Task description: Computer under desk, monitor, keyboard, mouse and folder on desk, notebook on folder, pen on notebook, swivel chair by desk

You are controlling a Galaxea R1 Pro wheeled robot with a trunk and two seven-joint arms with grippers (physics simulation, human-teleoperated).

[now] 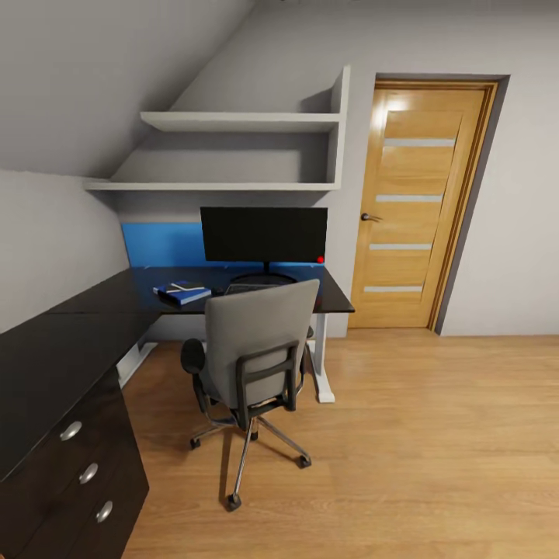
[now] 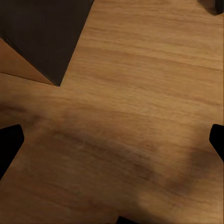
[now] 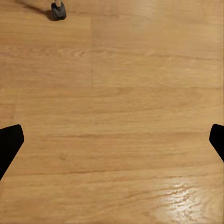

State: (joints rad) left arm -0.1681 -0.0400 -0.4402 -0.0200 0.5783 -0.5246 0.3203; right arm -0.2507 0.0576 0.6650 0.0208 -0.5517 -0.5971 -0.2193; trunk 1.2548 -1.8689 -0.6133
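Swivel chair (image 1: 252, 353) stands ahead of you, tucked against the desk (image 1: 147, 291), its back toward you. Blue folder (image 1: 185, 293) lies on the desktop left of the monitor (image 1: 264, 234). Both your claws hang spread wide, empty, over bare floor (image 3: 112, 116).

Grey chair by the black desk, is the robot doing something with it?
Not right now. The grey upholstered swivel chair stands on the wood floor, its back toward the camera, in front of the black-topped desk. On the desk sit the wide black monitor and a bright-blue folder with something dark on top. Both wrist views look down at bare floor, with each gripper's fingertips spread wide and holding nothing: left gripper, right gripper.
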